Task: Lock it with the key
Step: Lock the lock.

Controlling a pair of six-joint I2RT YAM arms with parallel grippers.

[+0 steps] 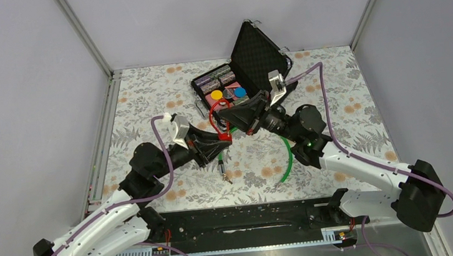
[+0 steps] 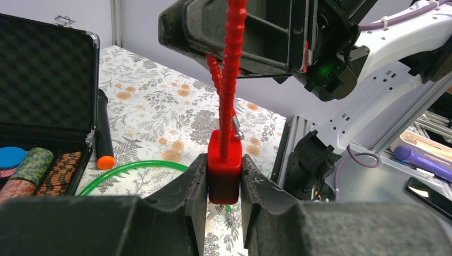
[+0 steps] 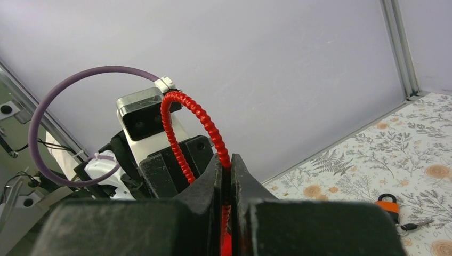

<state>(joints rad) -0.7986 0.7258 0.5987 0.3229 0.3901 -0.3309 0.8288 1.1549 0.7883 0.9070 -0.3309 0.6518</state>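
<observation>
My left gripper (image 1: 221,142) is shut on the red padlock body (image 2: 224,178) and holds it upright above the table. The lock's red ribbed cable shackle (image 2: 232,64) rises from its top. My right gripper (image 1: 226,111) is shut on that cable higher up, and in the right wrist view the cable (image 3: 198,113) arches out of its closed fingers (image 3: 210,176). A small silvery metal piece (image 2: 237,129) sits at the cable's second strand beside the lock's top. I cannot tell whether it is the key.
An open black case (image 1: 257,40) holding chips stands at the back. A green cable loop (image 1: 287,156) lies under the right arm. A black cylinder with an orange end (image 2: 103,133) lies by the case. A small metal piece (image 1: 226,178) lies below the left gripper. An orange-and-black object (image 3: 386,206) lies beside small metal pieces.
</observation>
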